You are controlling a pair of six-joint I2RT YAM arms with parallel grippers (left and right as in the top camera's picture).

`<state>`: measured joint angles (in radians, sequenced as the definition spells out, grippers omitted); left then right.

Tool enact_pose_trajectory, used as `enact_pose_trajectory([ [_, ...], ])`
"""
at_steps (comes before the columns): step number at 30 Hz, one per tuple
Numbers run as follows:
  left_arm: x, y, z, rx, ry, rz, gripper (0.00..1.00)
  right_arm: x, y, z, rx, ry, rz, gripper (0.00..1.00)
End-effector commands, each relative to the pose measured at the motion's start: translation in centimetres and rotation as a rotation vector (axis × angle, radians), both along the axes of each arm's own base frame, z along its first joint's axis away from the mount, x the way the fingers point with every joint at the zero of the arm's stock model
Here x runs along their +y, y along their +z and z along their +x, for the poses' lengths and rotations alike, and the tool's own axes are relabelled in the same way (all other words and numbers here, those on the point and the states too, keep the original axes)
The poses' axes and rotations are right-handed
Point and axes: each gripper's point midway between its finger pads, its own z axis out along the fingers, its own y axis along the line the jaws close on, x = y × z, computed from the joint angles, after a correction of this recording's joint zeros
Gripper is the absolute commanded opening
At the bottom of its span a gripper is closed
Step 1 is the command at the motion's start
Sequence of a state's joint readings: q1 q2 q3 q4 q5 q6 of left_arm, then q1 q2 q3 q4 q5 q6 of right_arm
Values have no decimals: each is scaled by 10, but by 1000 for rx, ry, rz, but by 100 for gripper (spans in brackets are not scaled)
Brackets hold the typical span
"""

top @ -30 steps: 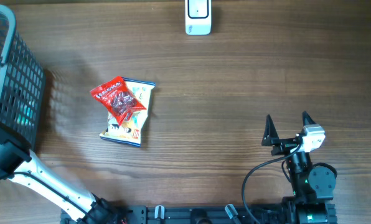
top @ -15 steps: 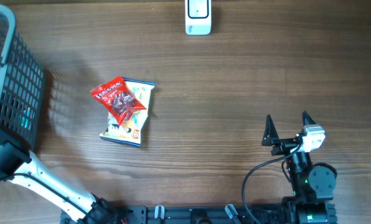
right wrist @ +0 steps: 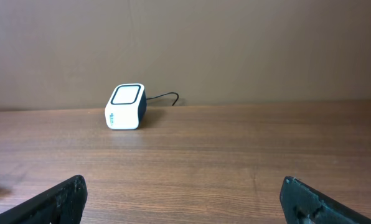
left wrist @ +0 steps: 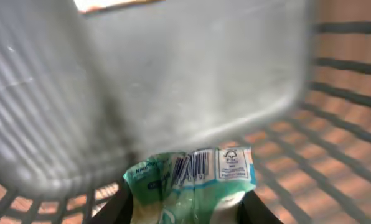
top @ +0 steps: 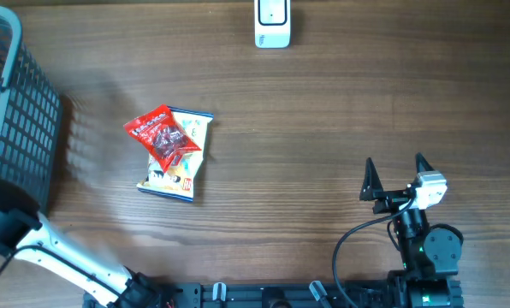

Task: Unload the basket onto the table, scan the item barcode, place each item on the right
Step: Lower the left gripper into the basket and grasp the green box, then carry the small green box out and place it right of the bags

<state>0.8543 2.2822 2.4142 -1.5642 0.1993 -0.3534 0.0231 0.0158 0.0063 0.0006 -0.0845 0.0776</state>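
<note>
Left gripper (left wrist: 187,209) newly around green packet (left wrist: 198,175)

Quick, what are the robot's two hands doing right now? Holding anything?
Left gripper: closed on the green packet, inside the basket.
Right gripper: open, holding nothing.

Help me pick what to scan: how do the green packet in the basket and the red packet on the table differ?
The crumpled green packet shows a barcode; the red plastic packet shows none. The left gripper pinches the green; the red lies atop a pale packet. Both are crinkly.
</note>
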Motion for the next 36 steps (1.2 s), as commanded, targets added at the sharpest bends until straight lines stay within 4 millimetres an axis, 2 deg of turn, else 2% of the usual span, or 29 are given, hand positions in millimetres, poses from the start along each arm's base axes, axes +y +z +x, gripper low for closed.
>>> enact_pose_trajectory([
  [1,-33,91,19,-288,-52,8,28,0,1,0,-6,-4,8,100],
  [4,-72,133,36,-478,-130,-88,28,0,1,0,-6,-3,8,100],
  [7,-97,150,44,-521,-189,-97,28,0,1,0,-6,-3,8,100],
  [14,-167,165,67,-527,-363,-104,31,0,1,0,-6,-3,8,100],
  [16,-187,162,74,-502,-413,-93,31,0,1,0,-6,-4,8,100],
  [19,-205,153,79,-436,-460,-44,32,0,1,0,-6,-3,8,100],
  [23,-234,132,78,-275,-541,57,33,0,1,0,-6,-3,8,100],
  [27,-276,96,74,-111,-659,85,34,0,1,0,-6,-3,8,100],
  [31,-324,39,70,19,-783,38,35,0,1,0,-6,-4,8,100],
  [34,-359,-24,54,134,-869,-14,37,0,1,0,-6,-3,8,100],
  [36,-378,-61,39,193,-918,-35,43,0,1,0,-6,-3,8,100],
])
